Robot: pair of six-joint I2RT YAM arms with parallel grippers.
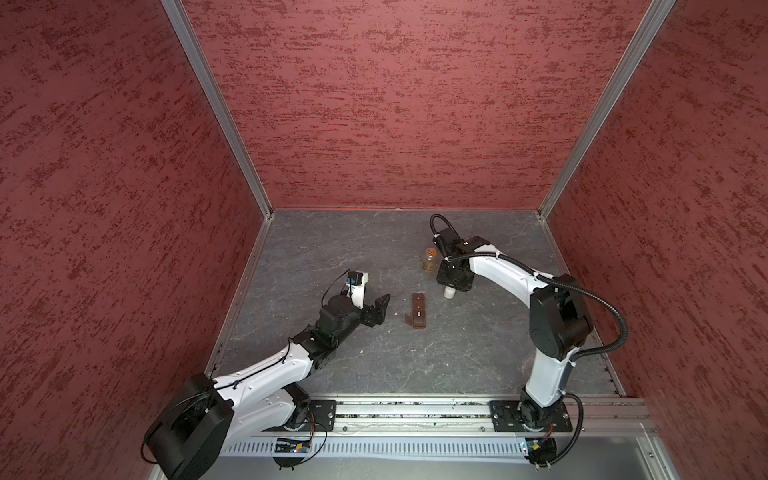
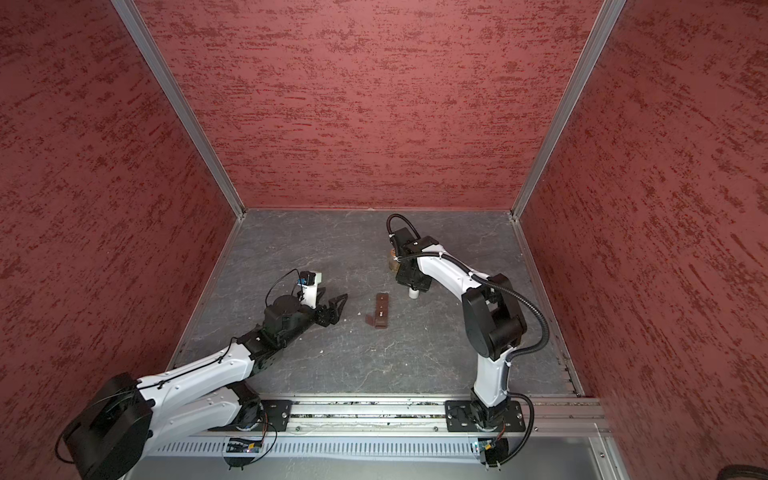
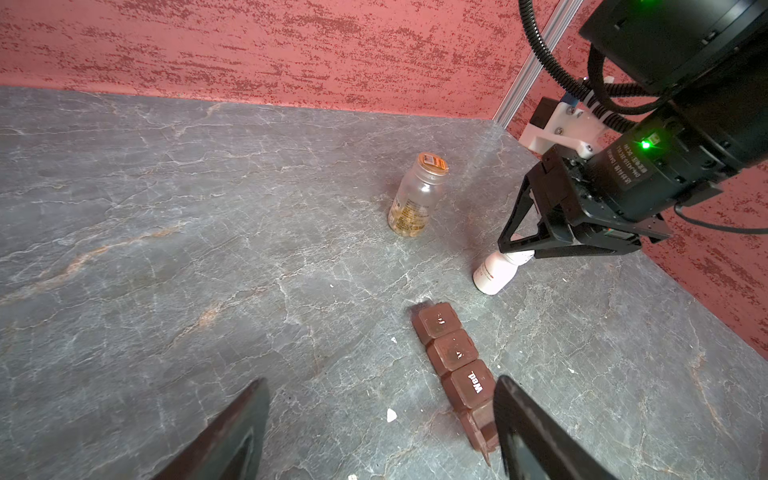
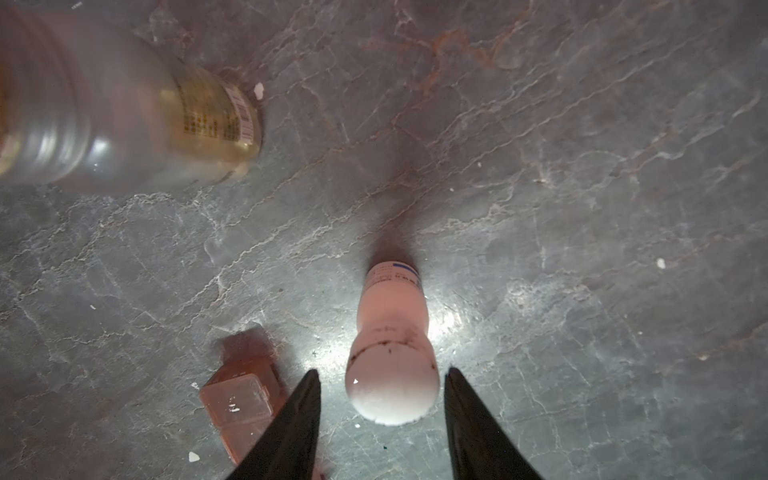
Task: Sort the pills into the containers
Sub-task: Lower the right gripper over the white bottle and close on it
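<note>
l hand hovers low over the bench, on an arm reaching in from the front-left corner. in both top views it points toward the containers from just left of them, w/o touching. l hand is released: in the l wrist view its two fingers stand wide apart w/ nothing held between them, and one finger overlaps the near end of the containers in that view. a small white fleck lies on the bench just beside the box; can't tell what it is. the containers sit mid-bench, a narrow dark-brown strip of square compartments running front to back. three lids show shut, "wed" is readable on one, and a flap sticks out sideways at the near end. just past the far end, a bit to the right, a small white bottle stands upright, near the box but apart from it. further back an amber bottle w/ orange cap stands upright, apart from both. r arm arches in from the front-right, w/ r hand pointing straight down over the white bottle. r hand isn't clenched: its fingers flank the bottle's cap w/ bench showing on each side, so no grasp.
</note>
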